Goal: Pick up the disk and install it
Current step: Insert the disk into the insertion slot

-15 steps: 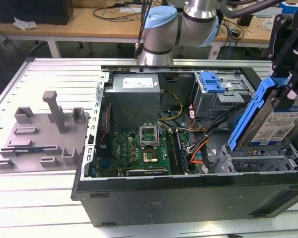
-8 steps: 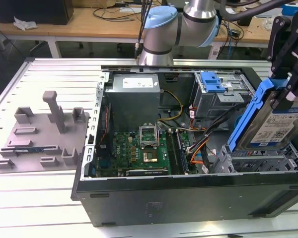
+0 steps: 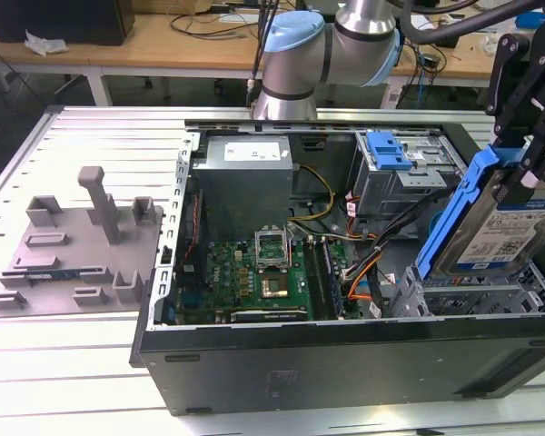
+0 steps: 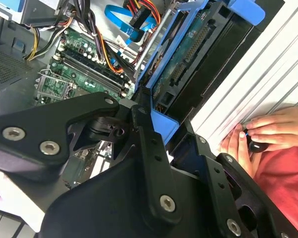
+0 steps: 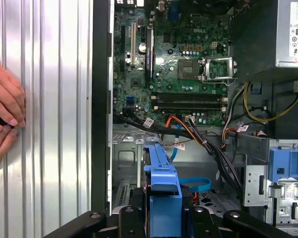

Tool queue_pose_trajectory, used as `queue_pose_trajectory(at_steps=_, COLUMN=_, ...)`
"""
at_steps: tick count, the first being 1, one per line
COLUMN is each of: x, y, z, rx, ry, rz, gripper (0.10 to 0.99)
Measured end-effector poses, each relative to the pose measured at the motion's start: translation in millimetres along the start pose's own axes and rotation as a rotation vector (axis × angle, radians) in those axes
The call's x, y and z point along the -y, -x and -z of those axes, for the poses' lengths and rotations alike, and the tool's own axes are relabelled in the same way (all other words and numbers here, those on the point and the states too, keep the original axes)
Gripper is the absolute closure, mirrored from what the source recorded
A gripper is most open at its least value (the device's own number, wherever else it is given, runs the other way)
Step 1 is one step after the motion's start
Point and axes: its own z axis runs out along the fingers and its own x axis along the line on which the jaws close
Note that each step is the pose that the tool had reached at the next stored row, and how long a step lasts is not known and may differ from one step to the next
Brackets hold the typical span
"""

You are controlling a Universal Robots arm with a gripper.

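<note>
Firmly clamped on the disk (image 3: 513,238), with the jaws of the gripper (image 3: 524,180) pressed against the upper edge of the blue carrier bracket (image 3: 456,211). Held tilted, hanging straight below the jaws, labelled face toward the exterior camera. Directly beneath the jaws, just over the metal drive cage (image 3: 477,292) in the corner of the open computer case (image 3: 345,368); cannot tell whether touching the cage or a little clear of it.

Down inside the case, toward the exterior view's left of the jaws: the green motherboard (image 3: 254,272), and beyond it the grey power supply (image 3: 245,173). Behind the jaws, a blue latch tab (image 3: 388,150) on the upper bay. Well apart from the jaws, outside the case on the slatted table (image 3: 82,136): a grey fixture plate (image 3: 73,254).

In the second wrist view, past the black fingers (image 4: 146,144), the disk's underside with a green circuit board, framed by the same blue bracket.

In the first wrist view, across the case wall from the jaws, a person's hand (image 5: 7,101) resting on the table ribs, pinching a small dark object.
</note>
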Motion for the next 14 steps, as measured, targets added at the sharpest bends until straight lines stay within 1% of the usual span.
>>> queue_pose_trajectory(at_steps=14, x=0.5, y=-1.0, z=-6.2, rx=0.0001, ry=0.000, rz=0.000, gripper=0.718)
